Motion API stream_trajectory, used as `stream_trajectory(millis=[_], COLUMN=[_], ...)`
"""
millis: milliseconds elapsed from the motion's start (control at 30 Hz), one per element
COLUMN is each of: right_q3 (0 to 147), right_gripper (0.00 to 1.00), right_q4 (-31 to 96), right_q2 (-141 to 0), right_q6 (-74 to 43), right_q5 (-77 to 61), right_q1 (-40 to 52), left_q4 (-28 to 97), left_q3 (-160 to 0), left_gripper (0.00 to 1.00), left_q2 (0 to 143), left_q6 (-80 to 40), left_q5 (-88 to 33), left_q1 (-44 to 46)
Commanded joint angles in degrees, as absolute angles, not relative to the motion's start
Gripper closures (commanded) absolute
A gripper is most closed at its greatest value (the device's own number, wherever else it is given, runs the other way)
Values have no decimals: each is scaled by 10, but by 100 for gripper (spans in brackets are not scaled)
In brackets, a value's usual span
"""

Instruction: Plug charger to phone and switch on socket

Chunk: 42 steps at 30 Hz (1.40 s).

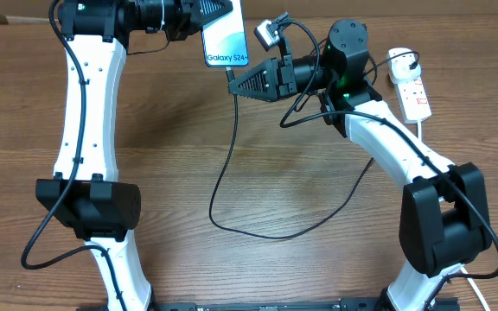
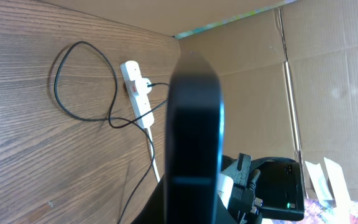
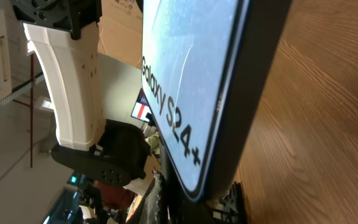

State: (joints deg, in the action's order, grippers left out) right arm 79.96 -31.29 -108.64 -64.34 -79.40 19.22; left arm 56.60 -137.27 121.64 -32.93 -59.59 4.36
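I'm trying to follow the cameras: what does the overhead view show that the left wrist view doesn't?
Overhead only: the phone with its lit screen reading Galaxy S24+, and both white arms. Left wrist only: the phone as a dark slab, its screen hidden, and a cardboard wall beyond the table. Both: the white power strip, the black cable and the wooden table.

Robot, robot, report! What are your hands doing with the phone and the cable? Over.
Left gripper shut on phone. Right gripper shut on charger, tip at phone's lower edge. Nothing blocking.
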Motion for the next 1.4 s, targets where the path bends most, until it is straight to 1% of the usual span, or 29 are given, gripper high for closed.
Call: stream_trajectory(millis=[0, 1367], right_q3=[800, 800], right_gripper=[96, 96], right_q4=[-317, -317], right_q2=[-1076, -1076], right_q6=[-652, -667], right_q5=[-750, -714], right_q1=[194, 194], left_q4=[568, 587], left_q3=[-1377, -1377], left_gripper=[96, 96], left_q2=[1215, 1215], left_q6=[-335, -334], left_q5=[-630, -633], left_q1=[45, 46])
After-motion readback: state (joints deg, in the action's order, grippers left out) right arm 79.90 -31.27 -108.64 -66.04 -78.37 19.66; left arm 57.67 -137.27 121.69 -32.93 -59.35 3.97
